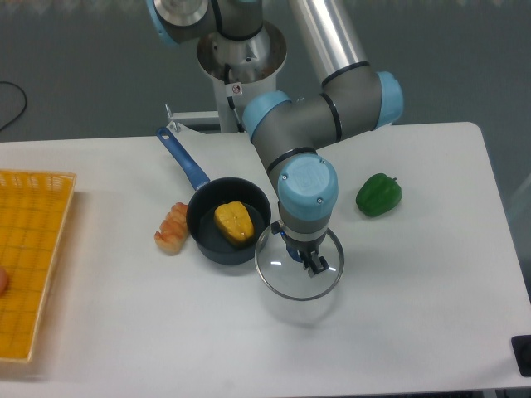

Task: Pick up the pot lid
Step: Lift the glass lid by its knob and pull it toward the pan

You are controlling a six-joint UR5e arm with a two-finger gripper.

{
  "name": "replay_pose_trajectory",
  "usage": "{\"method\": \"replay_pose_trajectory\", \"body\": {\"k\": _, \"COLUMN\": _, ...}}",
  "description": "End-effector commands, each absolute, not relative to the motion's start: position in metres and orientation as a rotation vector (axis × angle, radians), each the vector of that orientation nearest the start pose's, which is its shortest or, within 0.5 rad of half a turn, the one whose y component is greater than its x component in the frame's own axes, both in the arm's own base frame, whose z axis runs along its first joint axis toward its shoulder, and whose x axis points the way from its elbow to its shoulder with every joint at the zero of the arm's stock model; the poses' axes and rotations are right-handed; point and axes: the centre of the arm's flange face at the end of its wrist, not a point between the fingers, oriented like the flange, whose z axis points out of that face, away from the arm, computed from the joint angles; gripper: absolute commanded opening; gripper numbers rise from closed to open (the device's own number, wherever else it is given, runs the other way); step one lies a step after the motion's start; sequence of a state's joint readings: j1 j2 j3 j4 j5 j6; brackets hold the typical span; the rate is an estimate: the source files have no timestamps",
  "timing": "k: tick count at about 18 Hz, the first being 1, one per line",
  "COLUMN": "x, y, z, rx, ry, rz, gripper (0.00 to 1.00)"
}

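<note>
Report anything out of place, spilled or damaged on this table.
Nothing spilled or damaged. The pot lid hangs from the gripper beside the pot, not on it; a bread roll sits against the pot's side.

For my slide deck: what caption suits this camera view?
UR5e hand above glass pot lid, beside blue pot holding yellow food.

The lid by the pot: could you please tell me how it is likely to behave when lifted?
The lid looks like clear glass in a metal rim, so probably rigid, breakable and fairly heavy. If laid flat, it should not roll. Held only at its centre, under the tool, it may swing or tilt.
</note>
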State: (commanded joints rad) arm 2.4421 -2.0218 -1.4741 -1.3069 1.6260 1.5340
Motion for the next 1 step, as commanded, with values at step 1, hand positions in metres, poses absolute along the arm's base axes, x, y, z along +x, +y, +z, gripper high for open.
{"method": "replay_pose_trajectory", "body": {"k": 1, "x": -0.4099, "y": 0.5106, "z": 0.3014, "rx": -3.047, "ry": 1.053, "rz": -0.104, "gripper": 0.65}}
